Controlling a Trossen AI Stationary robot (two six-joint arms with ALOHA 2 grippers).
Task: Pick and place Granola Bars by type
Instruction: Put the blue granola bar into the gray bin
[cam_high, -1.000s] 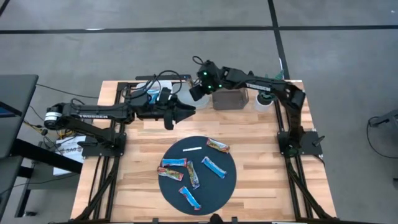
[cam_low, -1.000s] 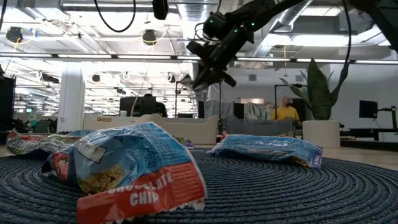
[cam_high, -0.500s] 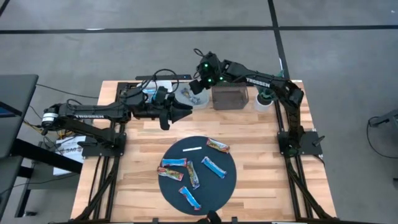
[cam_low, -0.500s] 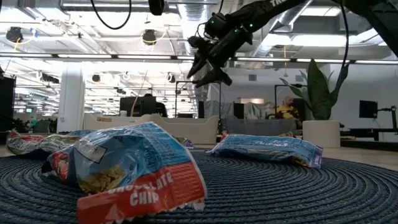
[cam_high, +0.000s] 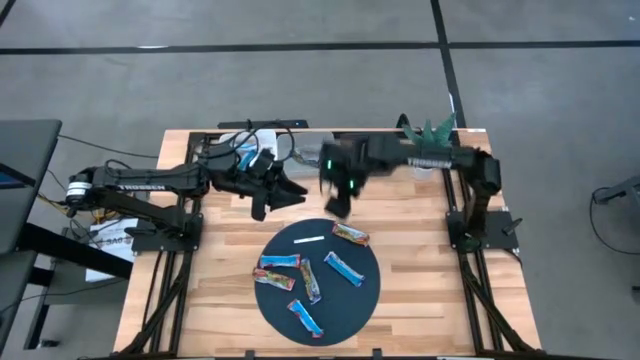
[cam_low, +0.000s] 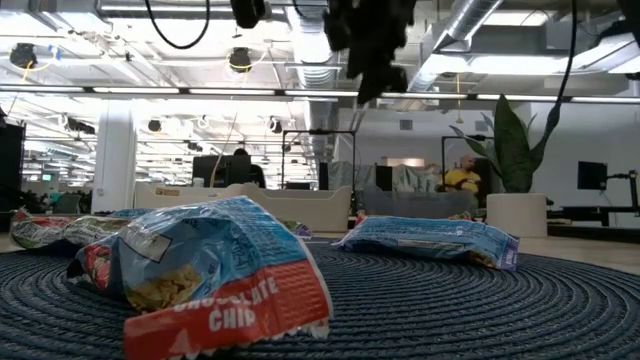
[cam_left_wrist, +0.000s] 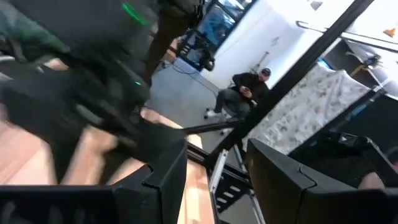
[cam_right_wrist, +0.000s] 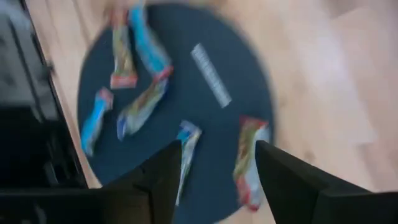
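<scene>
Several granola bars lie flat on a dark round woven mat (cam_high: 317, 300): blue ones (cam_high: 343, 267) (cam_high: 277, 261) (cam_high: 305, 318), a red-orange one (cam_high: 274, 277), a silvery multicolour one (cam_high: 311, 281) and an orange-brown one (cam_high: 350, 235). A thin white strip (cam_high: 310, 240) lies among them. My right gripper (cam_high: 338, 206) hangs open and empty above the mat's far edge; its wrist view looks down on the bars past the gripper (cam_right_wrist: 217, 180). My left gripper (cam_high: 285, 195) is open and empty, left of it, off the mat (cam_left_wrist: 214, 180).
In the low view a chocolate-chip bar (cam_low: 215, 270) and a blue bar (cam_low: 430, 238) lie close on the mat, with my right gripper (cam_low: 370, 40) high above. My right arm covers the table's far strip. Cables (cam_high: 255, 135) lie far left. A seated person (cam_left_wrist: 245, 90) is beyond the table.
My right gripper has swung fast from above the table's far edge toward the near side and now hangs over the mat's far rim, tipped to point down. My left gripper has shifted slightly toward the near edge. The bars have stayed where they were.
</scene>
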